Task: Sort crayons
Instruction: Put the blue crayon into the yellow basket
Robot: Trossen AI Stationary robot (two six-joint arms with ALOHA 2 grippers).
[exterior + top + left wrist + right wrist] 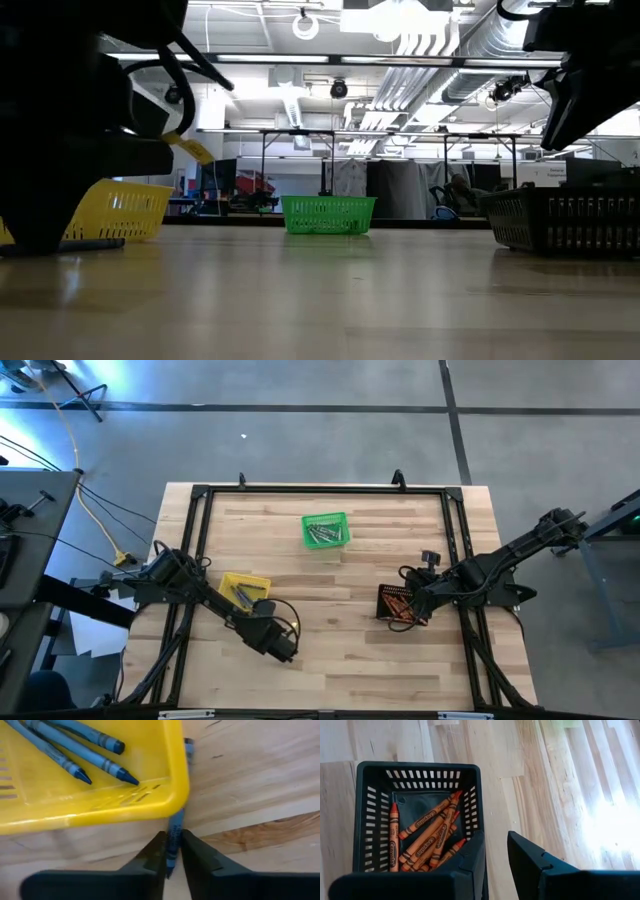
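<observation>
My left gripper (172,837) is shut on a blue crayon (175,827) at the corner of the yellow basket (150,802); it also shows in the high view (265,618). Several blue crayons (75,745) lie in the yellow basket. My right gripper (496,857) is open and empty at the right wall of the black basket (370,775), which holds several orange-red crayons (425,840). The green basket (326,530) holds grey crayons (325,536). My left gripper pinches the blue crayon near its near end (173,845) between its two fingers, which come from above. The crayon runs on past the fingers under the yellow basket's corner rim to its far end (188,745). In the low view it (95,243) lies level at table height.
The three baskets stand apart on the wooden table (340,660): yellow (243,588) at the left, green at the far middle, black (382,600) at the right. A black frame (320,488) runs round the table top. Bare wood lies between the baskets.
</observation>
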